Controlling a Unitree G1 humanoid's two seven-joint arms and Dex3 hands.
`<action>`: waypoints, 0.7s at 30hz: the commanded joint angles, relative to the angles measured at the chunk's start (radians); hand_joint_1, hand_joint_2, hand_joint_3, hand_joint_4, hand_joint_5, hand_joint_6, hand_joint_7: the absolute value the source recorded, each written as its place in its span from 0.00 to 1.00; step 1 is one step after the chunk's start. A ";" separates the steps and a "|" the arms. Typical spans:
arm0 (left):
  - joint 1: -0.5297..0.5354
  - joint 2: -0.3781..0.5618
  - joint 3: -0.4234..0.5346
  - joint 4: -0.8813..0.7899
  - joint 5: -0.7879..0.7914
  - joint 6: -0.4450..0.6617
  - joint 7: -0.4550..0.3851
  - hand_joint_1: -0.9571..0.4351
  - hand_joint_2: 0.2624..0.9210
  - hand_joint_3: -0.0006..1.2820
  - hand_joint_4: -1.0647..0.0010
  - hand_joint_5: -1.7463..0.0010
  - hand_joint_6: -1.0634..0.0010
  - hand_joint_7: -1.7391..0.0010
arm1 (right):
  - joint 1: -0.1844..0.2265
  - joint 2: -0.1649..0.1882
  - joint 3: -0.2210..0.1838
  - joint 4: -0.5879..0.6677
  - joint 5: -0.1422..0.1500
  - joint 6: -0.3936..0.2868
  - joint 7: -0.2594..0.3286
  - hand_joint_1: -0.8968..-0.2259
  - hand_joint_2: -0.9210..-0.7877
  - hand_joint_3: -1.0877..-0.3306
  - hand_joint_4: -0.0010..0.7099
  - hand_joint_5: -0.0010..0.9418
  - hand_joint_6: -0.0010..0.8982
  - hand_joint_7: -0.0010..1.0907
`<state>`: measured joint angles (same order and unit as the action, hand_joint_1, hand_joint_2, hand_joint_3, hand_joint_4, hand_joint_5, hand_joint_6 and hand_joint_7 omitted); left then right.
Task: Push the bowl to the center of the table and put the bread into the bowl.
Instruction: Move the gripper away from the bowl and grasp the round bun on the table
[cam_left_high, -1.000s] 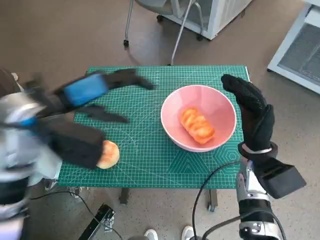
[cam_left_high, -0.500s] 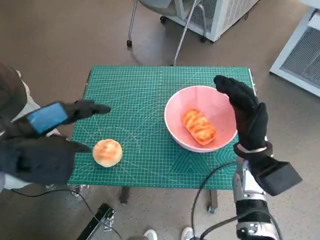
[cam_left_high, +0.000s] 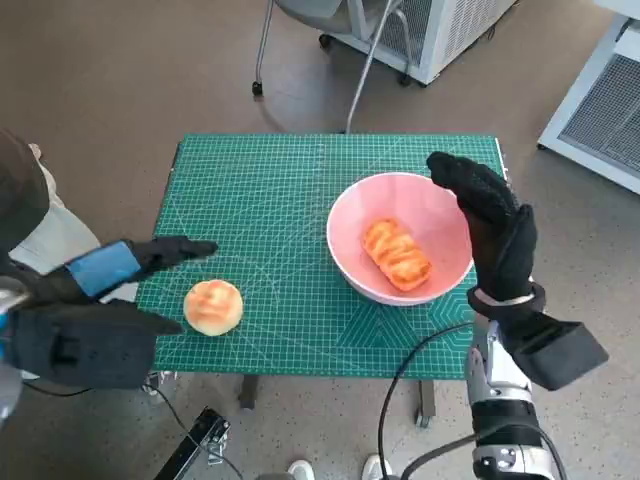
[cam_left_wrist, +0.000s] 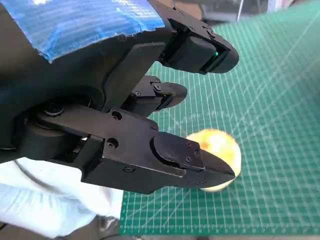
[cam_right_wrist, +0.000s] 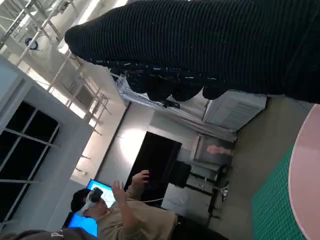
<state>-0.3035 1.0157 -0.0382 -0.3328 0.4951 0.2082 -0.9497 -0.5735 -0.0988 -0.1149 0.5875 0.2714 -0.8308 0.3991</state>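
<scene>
We find the pink bowl (cam_left_high: 400, 250) right of the table's middle, a long bread (cam_left_high: 397, 254) inside it. The right hand (cam_left_high: 495, 235), released with fingers straight, is held in the air above the bowl's right rim. A round bread (cam_left_high: 213, 306) lies near the left edge, just beside the released left hand (cam_left_high: 120, 266).

A bowl (cam_left_high: 400, 250) sits right of the table (cam_left_high: 290, 180) centre with a bread (cam_left_high: 397, 254) in it; a bun (cam_left_high: 213, 306) lies near the left front edge, beside my left hand (cam_left_high: 110, 275).
</scene>
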 joint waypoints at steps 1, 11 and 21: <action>0.005 -0.015 -0.049 0.031 0.025 -0.005 0.014 0.71 0.82 0.00 0.76 1.00 0.62 0.97 | 0.018 -0.006 -0.007 0.003 0.001 0.012 0.010 0.49 0.00 0.48 0.51 0.00 0.04 0.74; -0.022 -0.073 -0.167 0.173 0.096 -0.060 0.077 0.71 0.81 0.00 0.77 1.00 0.64 0.99 | 0.023 -0.020 -0.015 0.015 -0.006 0.002 0.008 0.48 0.00 0.49 0.51 0.00 0.05 0.73; -0.040 -0.151 -0.298 0.382 0.214 -0.165 0.212 0.74 0.86 0.01 0.75 0.99 0.62 0.99 | 0.031 -0.023 -0.020 0.001 -0.005 0.004 0.006 0.50 0.00 0.49 0.51 0.00 0.07 0.72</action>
<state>-0.3474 0.8912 -0.2872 -0.0213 0.6763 0.0772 -0.7614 -0.5696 -0.1165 -0.1311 0.5883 0.2701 -0.8354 0.3995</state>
